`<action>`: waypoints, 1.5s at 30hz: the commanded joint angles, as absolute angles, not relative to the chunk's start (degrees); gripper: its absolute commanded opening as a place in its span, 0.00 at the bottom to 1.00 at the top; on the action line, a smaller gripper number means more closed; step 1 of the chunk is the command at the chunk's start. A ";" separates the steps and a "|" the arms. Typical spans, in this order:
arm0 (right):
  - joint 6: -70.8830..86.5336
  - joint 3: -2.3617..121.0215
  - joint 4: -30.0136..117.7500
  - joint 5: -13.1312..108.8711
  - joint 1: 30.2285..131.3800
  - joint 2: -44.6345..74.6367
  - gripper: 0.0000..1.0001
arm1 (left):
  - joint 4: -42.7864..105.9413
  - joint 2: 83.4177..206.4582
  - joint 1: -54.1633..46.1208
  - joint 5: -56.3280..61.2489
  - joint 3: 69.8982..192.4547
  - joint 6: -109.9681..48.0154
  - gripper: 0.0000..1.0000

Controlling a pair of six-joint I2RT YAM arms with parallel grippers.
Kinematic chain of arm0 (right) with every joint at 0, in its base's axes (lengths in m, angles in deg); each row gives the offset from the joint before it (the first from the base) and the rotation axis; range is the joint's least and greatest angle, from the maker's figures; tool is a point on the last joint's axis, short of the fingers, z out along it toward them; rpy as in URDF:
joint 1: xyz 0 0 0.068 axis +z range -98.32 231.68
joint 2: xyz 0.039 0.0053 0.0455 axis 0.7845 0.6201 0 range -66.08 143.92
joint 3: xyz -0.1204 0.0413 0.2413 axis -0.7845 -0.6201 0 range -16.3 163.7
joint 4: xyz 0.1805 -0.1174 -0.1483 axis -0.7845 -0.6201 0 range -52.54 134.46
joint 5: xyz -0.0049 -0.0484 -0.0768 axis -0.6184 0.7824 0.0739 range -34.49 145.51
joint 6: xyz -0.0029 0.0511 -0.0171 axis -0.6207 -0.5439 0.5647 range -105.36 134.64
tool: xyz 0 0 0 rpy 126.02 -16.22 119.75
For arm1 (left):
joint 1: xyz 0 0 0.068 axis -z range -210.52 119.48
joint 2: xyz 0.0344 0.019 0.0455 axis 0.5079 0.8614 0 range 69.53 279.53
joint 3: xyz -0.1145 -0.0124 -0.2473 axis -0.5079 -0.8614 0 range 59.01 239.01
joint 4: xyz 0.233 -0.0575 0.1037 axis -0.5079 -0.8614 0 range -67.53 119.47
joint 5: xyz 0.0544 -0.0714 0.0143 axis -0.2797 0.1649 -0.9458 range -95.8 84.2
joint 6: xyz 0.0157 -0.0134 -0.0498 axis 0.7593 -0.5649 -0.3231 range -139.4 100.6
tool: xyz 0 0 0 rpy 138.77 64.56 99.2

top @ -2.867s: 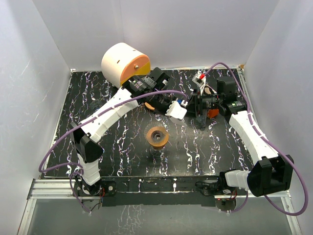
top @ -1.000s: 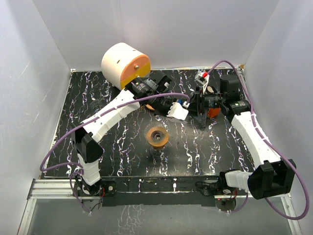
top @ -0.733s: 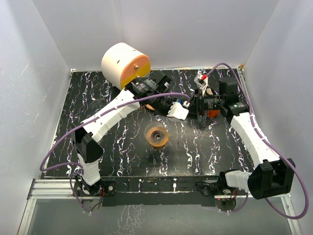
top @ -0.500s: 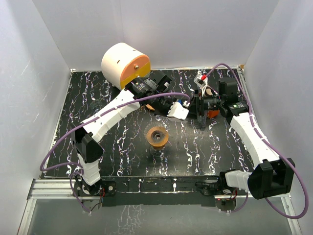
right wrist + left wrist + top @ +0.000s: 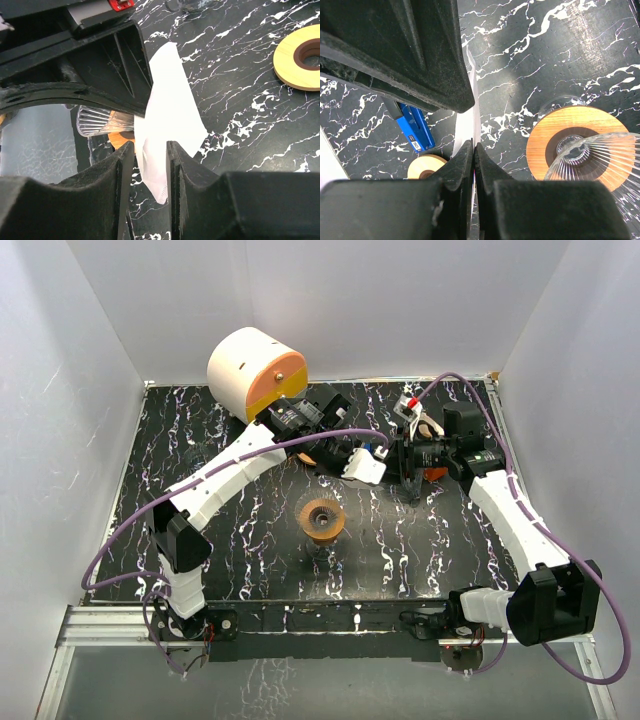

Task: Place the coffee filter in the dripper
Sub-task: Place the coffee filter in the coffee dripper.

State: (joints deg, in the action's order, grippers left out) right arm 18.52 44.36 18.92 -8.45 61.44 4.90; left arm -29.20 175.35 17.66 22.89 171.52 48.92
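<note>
The white paper coffee filter (image 5: 170, 112) hangs in the air, pinched by my left gripper (image 5: 473, 145), which is shut on it; it shows edge-on in the left wrist view (image 5: 470, 117). My right gripper (image 5: 150, 150) is open, and its fingertips are at the filter's broad face. The two grippers meet right of centre in the top view, left gripper (image 5: 385, 453) facing right gripper (image 5: 408, 462). The glass dripper (image 5: 322, 520) stands on its wooden base, below and left of them, also seen in the left wrist view (image 5: 592, 155).
A white and orange drum (image 5: 255, 370) stands at the back left. A wooden ring (image 5: 300, 62) and a blue clip (image 5: 415, 132) lie on the black marbled table (image 5: 200, 470). White walls enclose the table on three sides.
My right gripper has shifted slightly left, closer to the left gripper and up to the filter's face. The left arm and the dripper have stayed in place.
</note>
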 commanded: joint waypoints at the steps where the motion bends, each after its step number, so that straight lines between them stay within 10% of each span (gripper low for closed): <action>1: 20.26 44.25 19.64 -6.90 61.76 5.00 0.29 | -29.49 173.45 17.99 24.27 173.02 48.66 0.00; 36: 22.22 47.76 17.60 -0.92 64.33 6.26 0.35 | -27.73 174.74 17.99 25.84 173.88 44.65 0.00; 45: 21.19 47.63 18.94 4.15 64.49 6.19 0.18 | -27.39 175.00 17.96 26.96 174.10 43.48 0.00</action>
